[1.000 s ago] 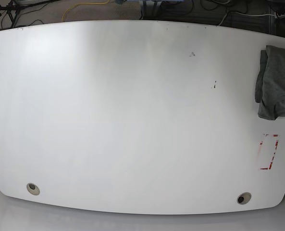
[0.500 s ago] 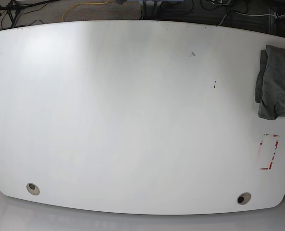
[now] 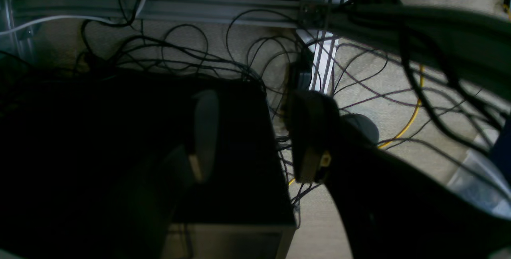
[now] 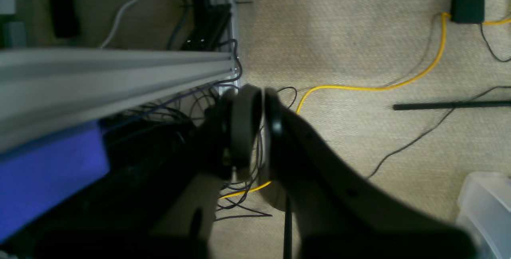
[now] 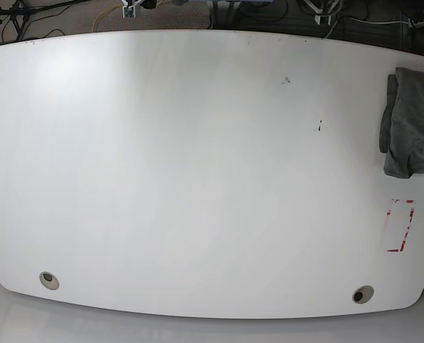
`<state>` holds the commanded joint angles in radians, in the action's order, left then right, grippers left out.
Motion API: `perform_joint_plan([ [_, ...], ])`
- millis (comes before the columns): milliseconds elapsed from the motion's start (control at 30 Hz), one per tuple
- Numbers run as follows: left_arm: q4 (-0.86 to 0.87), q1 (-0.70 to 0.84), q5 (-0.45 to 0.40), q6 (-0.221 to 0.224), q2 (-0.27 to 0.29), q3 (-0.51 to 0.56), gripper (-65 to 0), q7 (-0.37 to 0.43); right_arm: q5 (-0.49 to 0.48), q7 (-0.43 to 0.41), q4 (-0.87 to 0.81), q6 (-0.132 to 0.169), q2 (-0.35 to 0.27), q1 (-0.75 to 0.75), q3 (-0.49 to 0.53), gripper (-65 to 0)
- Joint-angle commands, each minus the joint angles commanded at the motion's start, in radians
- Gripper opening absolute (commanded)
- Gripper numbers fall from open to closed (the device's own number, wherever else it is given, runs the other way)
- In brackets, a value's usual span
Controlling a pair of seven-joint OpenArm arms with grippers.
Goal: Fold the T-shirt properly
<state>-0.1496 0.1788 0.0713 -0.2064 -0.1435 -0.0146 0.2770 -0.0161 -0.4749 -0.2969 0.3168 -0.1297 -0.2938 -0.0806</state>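
**Shirt Parked at Table Edge, Arms Off the Table**

Nothing on the table point(image 5: 197, 179) is displaced since the earlier base frames; only small items at the far edge beyond it are newly seen. The T-shirt point(image 5: 414, 125) is located at the table's right edge in the base view, compacted into a small bundle and partly cut off by the frame. Whether the fold is neat cannot be confirmed. The left gripper point(image 3: 255, 139) is seen released, jaws apart, above floor cables point(image 3: 207, 51). The right gripper point(image 4: 257, 131) is seen clenched on nothing, above carpet and a yellow cable point(image 4: 359, 87). Folding is judged essentially complete; only verification remains.
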Motion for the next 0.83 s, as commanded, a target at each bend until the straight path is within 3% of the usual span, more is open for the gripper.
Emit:
perform_joint_plan([
  [200,0.063,-0.051,0.000,0.000,0.000,0.000,-38.1,-0.055,0.040,0.005,0.077,-0.002,0.000,0.060,0.000,-59.5],
  [433,0.063,-0.054,0.000,0.000,0.002,0.000,-37.9,-0.091,0.121,0.080,0.092,-0.003,0.008,0.078,-0.005,-59.5],
  [633,0.063,-0.055,0.000,0.003,0.011,0.000,-33.3,-0.094,0.132,0.084,0.092,-0.003,0.009,0.086,-0.003,-59.5],
  [833,0.063,-0.055,-0.023,0.058,0.015,0.000,-32.9,-0.094,0.132,0.084,0.092,-0.003,0.009,0.086,-0.002,-59.5],
])
